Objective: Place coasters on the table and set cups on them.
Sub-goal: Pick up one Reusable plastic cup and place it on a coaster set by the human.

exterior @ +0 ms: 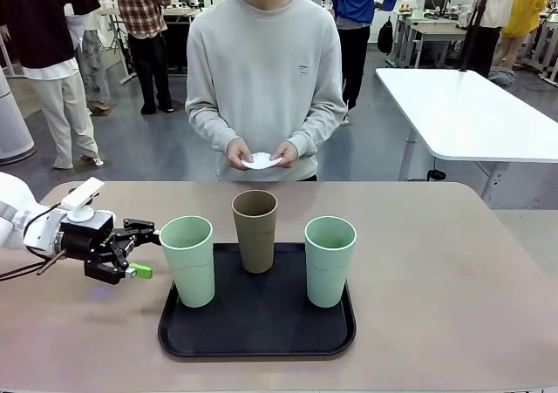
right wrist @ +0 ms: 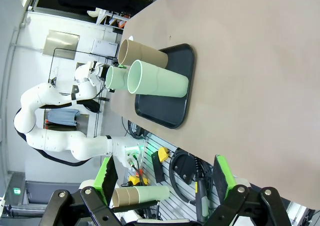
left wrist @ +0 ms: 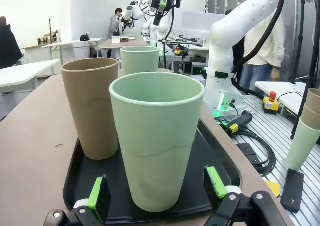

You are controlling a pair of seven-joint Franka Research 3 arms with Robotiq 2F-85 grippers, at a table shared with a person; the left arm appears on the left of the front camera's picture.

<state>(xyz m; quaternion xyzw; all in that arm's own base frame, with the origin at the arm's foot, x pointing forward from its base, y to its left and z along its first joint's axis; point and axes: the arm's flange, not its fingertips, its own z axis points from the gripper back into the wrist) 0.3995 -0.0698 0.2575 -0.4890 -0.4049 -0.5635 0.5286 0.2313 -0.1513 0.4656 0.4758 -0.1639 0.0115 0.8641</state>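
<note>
Left gripper (exterior: 148,252): is hovering low over the table's left part, jaws spread wide, holding nothing; its fingertips are pointing at the left cup and sitting just beside its wall. Whether they touch cannot be told.
Left wrist view: the green pads (left wrist: 98,194) are flanking the base of the nearest cup (left wrist: 157,146), which is standing just ahead of them.
Left cup: a tall tapered pale mint green tumbler (exterior: 190,262) is standing upright on the left part of the black rounded-corner tray (exterior: 261,328).
Middle cup: a tall tapered tan brown tumbler (exterior: 255,232) is standing upright at the tray's far edge, between the two mint ones and apart from both.
Coasters: small white paper discs with scalloped edges (exterior: 261,160) are being held in a stack between the person's two hands (exterior: 237,155) at the far side, above the table edge. Their count cannot be told.
Right cup: a second pale mint green tumbler (exterior: 330,262) is standing upright on the tray's right part.
Right gripper (right wrist: 165,173): is hanging well apart from the tray (right wrist: 172,105), jaws spread wide, empty.
Table: the large beige-pink tabletop with rounded corners (exterior: 453,271) is carrying the tray near its front middle.
Background: a white rectangular table (exterior: 471,114) is standing at far right.
</note>
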